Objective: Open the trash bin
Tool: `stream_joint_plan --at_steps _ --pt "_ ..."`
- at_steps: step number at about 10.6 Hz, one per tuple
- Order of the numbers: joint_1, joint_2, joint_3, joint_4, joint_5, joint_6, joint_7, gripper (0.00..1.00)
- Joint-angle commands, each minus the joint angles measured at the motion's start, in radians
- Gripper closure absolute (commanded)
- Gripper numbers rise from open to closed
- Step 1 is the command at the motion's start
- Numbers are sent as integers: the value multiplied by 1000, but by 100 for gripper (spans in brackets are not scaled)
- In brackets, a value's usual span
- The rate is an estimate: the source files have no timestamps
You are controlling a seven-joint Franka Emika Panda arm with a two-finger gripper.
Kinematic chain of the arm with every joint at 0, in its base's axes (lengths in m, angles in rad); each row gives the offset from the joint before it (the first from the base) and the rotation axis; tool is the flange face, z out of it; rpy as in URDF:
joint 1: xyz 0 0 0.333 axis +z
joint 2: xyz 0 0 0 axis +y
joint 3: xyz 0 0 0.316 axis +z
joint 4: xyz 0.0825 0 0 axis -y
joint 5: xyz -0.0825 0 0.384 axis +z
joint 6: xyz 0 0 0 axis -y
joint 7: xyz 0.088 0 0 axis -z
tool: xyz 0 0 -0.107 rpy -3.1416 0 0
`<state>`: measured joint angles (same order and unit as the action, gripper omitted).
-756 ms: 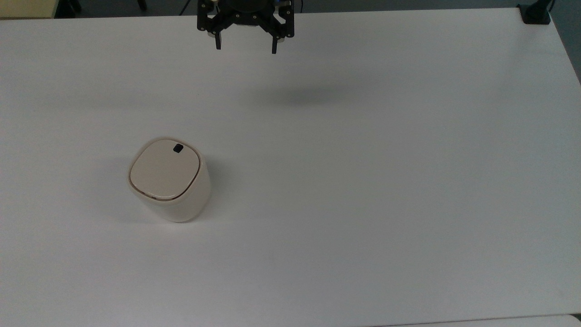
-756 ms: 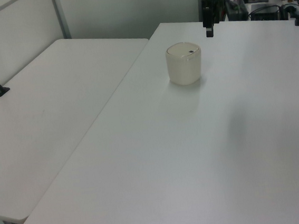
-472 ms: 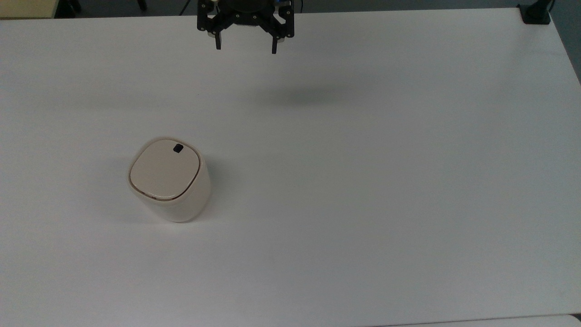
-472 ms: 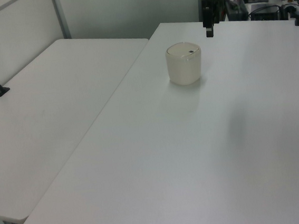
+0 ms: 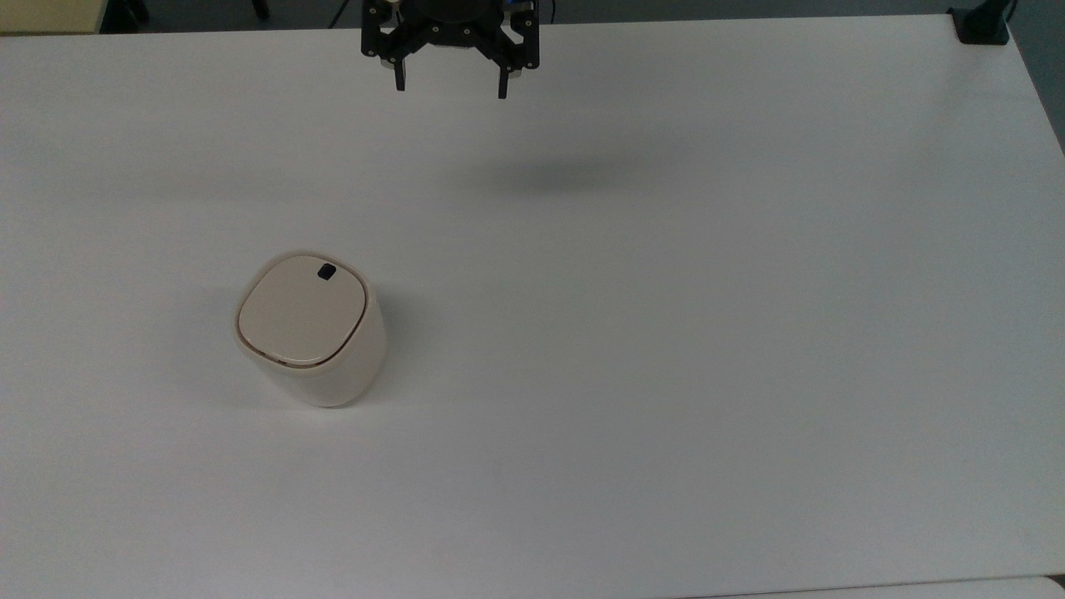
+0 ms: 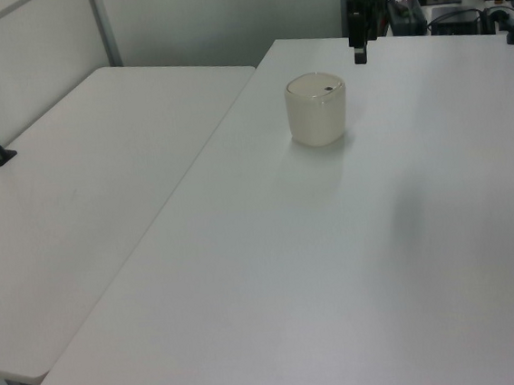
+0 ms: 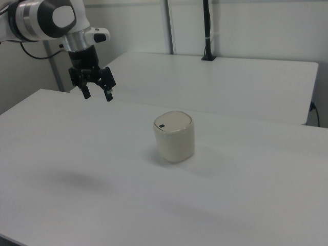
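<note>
The trash bin (image 5: pixel 309 329) is a small cream tub with its flat lid down; a thin brown line runs round the lid and a black button (image 5: pixel 326 270) sits near one corner. It stands on the white table (image 5: pixel 666 333), left of centre in the top view. The same trash bin (image 6: pixel 316 108) (image 7: pixel 174 136) appears in the left and right views. My gripper (image 5: pixel 450 86) hangs open and empty high above the table's far edge, well away from the bin. The gripper (image 7: pixel 97 95) (image 6: pixel 359 53) is up in the air in both side views too.
A second white table (image 6: pixel 84 191) adjoins this one. A black clamp post (image 7: pixel 207 31) stands on that table, and another black clamp (image 5: pixel 982 25) sits at the top view's upper right corner. The gripper's shadow (image 5: pixel 549 175) falls on the table.
</note>
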<state>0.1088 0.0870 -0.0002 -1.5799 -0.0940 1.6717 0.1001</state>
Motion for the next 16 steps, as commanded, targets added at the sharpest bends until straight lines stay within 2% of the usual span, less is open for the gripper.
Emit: stream_joint_plan --at_steps 1,4,5,7,8,9,11,13,16 --pt "-3 -6 -4 -14 16 37 -16 0" --pt "-3 -4 -4 -15 17 63 -19 0" --pt "-3 -4 -4 -19 16 63 -22 5" --pt "-3 -4 -4 -22 19 60 -78 54" --pt "-3 -4 -4 -22 19 60 -80 72" --pt "-3 -4 -4 -22 19 60 -80 82" --pt "-1 -4 -4 -23 19 60 -82 84" --pt "-3 13 -4 -17 16 65 -80 95" --pt "-38 37 -15 -15 10 152 -72 95"
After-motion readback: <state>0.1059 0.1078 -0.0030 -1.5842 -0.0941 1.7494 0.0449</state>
